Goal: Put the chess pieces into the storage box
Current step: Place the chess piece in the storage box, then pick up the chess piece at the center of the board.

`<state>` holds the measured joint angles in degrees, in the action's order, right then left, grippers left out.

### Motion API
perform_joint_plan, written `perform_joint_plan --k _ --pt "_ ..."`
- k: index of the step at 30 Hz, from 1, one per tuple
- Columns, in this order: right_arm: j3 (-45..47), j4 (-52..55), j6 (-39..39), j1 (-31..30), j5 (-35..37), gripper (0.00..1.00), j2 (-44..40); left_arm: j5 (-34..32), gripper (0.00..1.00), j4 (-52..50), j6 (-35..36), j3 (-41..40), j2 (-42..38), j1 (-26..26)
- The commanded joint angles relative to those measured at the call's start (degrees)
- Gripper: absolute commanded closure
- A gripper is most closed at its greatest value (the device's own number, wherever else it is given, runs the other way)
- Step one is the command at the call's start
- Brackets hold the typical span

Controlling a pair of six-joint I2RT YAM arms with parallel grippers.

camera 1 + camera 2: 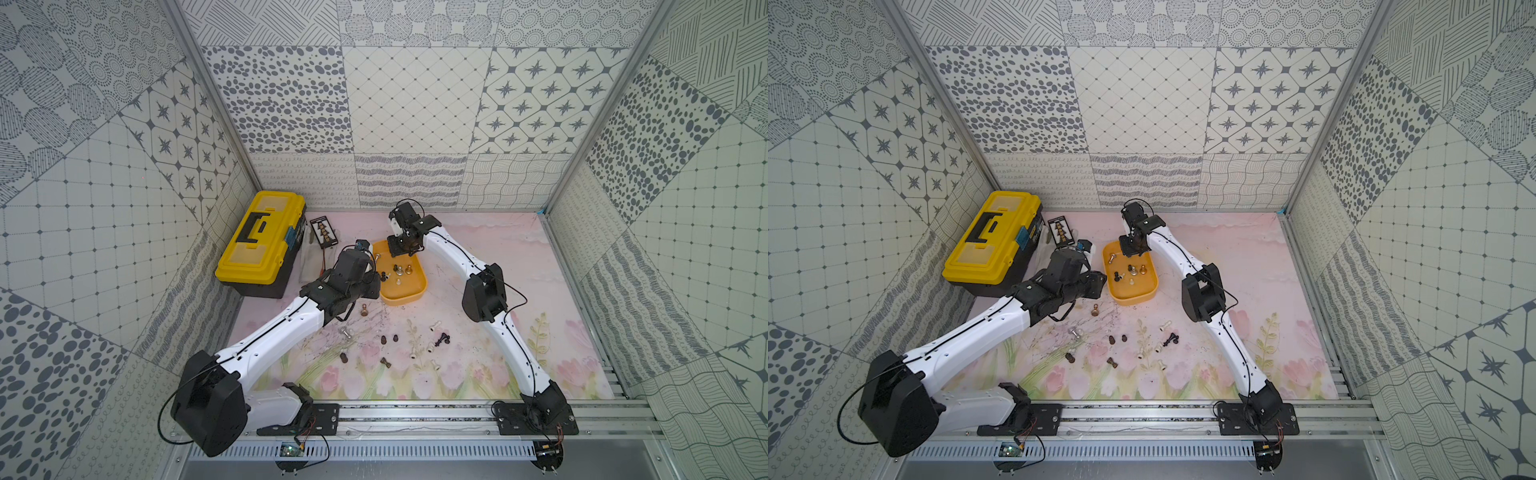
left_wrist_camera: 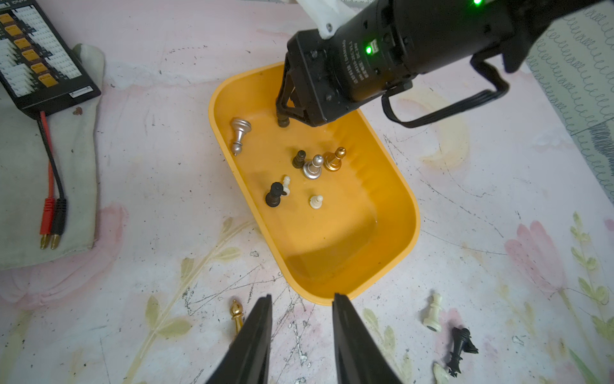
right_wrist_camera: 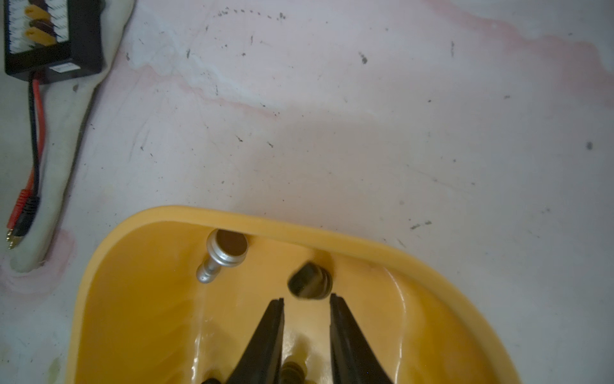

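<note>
I can read almost nothing here. White lettering runs along my right wrist's black housing [image 2: 354, 63], upside down and too blurred to make out. A small white label [image 2: 79, 93] on the edge of the connector board [image 2: 40, 63] and a blue sticker [image 1: 293, 236] on the toolbox [image 1: 257, 249] are illegible too.

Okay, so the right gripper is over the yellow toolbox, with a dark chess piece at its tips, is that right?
Not quite. The right gripper is over the orange storage box, not the yellow toolbox, as the right wrist view shows. The dark chess piece is at its tips, as you said.
</note>
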<state>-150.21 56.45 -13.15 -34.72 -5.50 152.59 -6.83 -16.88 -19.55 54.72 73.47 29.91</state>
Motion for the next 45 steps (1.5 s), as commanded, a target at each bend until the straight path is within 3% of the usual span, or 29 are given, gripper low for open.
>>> perform_joint_plan --k 1,6,8,16,23,29,39,45 --pt "0.1 2.1 0.5 -0.7 0.5 0.65 -7.9 3.4 0.63 -0.8 -0.2 1.9 1.0 -0.7" --pt "8.4 4.9 1.5 -2.2 3.0 0.63 -20.3 1.9 0.63 -5.0 0.4 4.7 1.8 1.4" --pt "17.7 2.6 0.8 -2.7 4.9 0.62 -28.1 1.0 0.63 -6.5 0.7 5.8 2.0 3.4" --pt "68.4 -20.0 -7.6 0.9 6.7 0.57 -65.7 0.1 0.62 -6.9 1.3 7.2 4.6 14.1" --pt "91.5 -23.5 -11.0 7.3 4.0 0.56 -81.2 -1.9 0.61 -5.6 3.7 9.6 11.1 22.7" --pt "100.9 -26.9 -13.1 11.5 0.4 0.56 -87.9 1.2 0.61 -1.7 4.1 9.1 14.7 25.7" --pt "101.6 -31.4 -14.7 12.6 -1.4 0.56 -88.5 3.9 0.61 -2.0 8.4 11.1 21.3 29.2" --pt "102.6 -30.2 -14.3 12.7 1.9 0.56 -92.7 6.8 0.62 -3.9 7.2 12.4 24.6 29.4"
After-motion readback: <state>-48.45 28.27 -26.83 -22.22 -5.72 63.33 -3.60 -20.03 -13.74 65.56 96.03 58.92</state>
